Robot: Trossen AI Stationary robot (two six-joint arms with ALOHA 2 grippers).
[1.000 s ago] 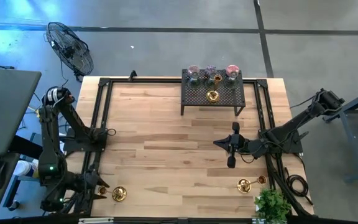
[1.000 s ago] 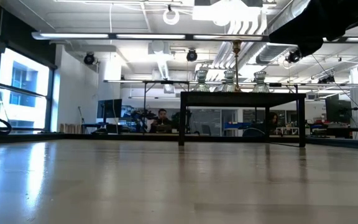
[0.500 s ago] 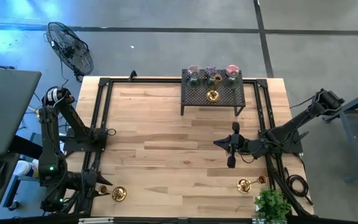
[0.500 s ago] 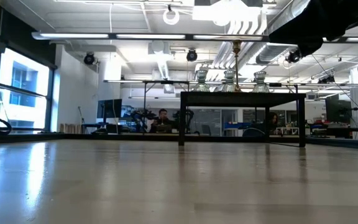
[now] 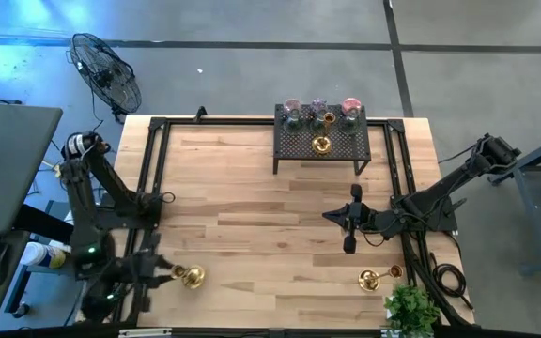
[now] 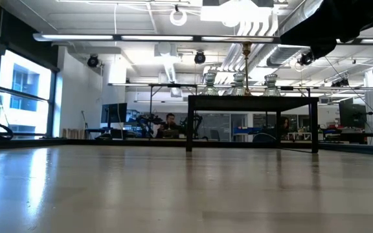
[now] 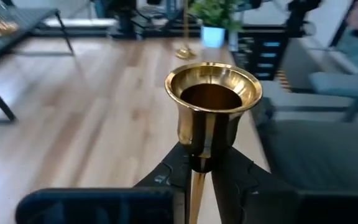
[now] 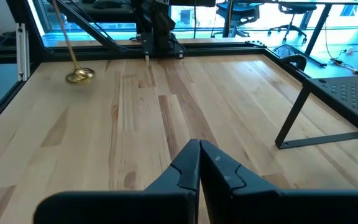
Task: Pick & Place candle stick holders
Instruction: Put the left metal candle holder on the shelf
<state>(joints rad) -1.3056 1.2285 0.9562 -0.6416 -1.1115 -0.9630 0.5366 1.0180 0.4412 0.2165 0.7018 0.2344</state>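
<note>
Jaws of left gripper (image 7: 202, 167) clamped on shiny brass candle holder's (image 7: 211, 115) slim stem; right gripper (image 8: 199, 163) jaws closed, empty; black perforated rack (image 5: 294, 144) carries four holders; one brass holder (image 5: 371, 279) remains on tabletop (image 5: 252, 207).

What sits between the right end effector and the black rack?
Nothing: in the high view only bare wooden table separates the right end effector from the black rack.

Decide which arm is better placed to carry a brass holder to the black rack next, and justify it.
Left: its claw already grips a shiny brass candle holder. The right claw is shut on nothing, mid-table.
</note>
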